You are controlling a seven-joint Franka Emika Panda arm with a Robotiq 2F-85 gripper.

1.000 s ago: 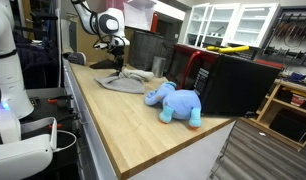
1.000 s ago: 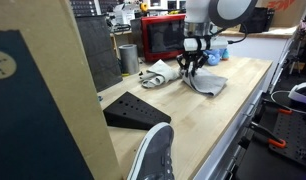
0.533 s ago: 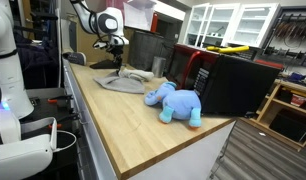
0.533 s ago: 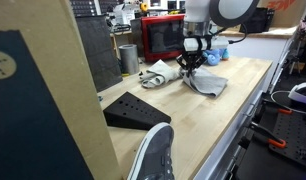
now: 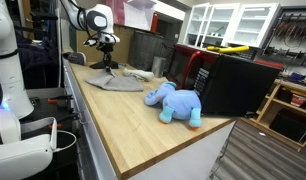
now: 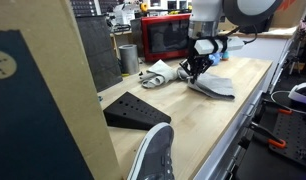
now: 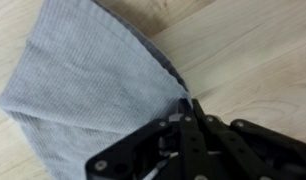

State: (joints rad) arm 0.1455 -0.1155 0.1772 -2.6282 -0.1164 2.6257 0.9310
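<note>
gripper [image 7: 190,108]: fingers closed together, pinching the edge of the grey cloth [image 7: 93,70] | cloth place: fills upper left of wrist view, lying on the wooden table [image 5: 123,120], pinched side raised | handling: seems light, soft and limp, will hang and fold | hold: best at hem or corner

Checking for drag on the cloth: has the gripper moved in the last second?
Yes. In an exterior view the gripper, shut on the grey cloth, has shifted away from the red appliance, toward the table edge.
</note>
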